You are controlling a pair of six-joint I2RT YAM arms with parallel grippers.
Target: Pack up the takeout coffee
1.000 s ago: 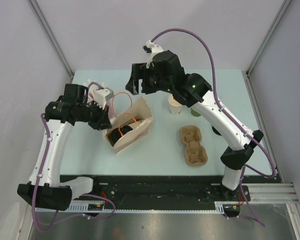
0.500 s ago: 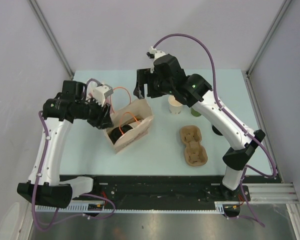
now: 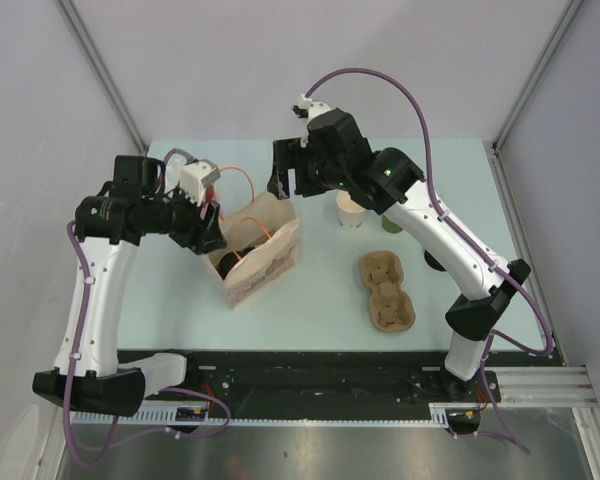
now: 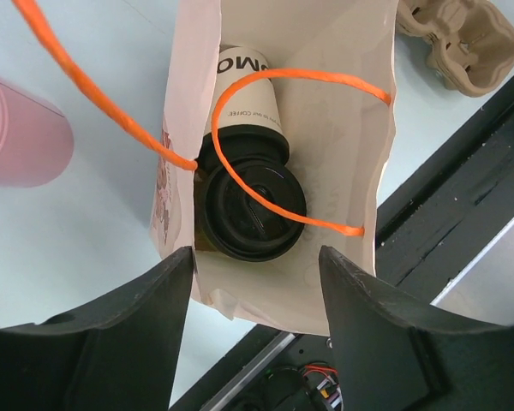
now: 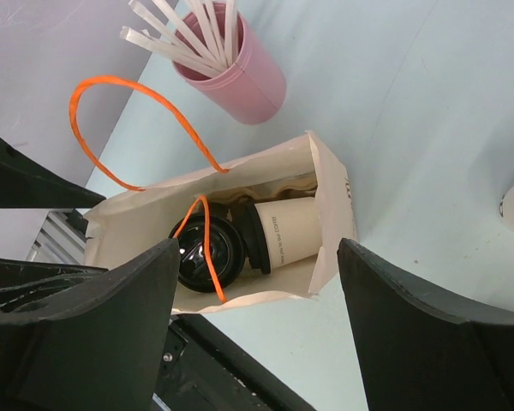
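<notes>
From the top camera I only get a dark shape in the mouth of the pale kraft paper bag (image 3: 265,262), with the brown pulp two-cup tray (image 3: 387,292) well apart to its right. The wrist cameras give me the contents. Down my left wrist, the dark green paper cup (image 4: 255,208) shows its round black plastic lid face-on. The white paper cup (image 4: 247,94) lies on its side touching it, its black lid edge-on and dark print on its wall. Both are inside the bag, under the orange cord handles (image 4: 300,75). Only the right wrist shows the white sticks in the pink cylindrical holder (image 5: 240,77) beside the bag. The left gripper (image 4: 255,261) has its jaws wide and empty over the bag mouth. The right gripper (image 5: 257,257) is likewise spread and holding nothing.
</notes>
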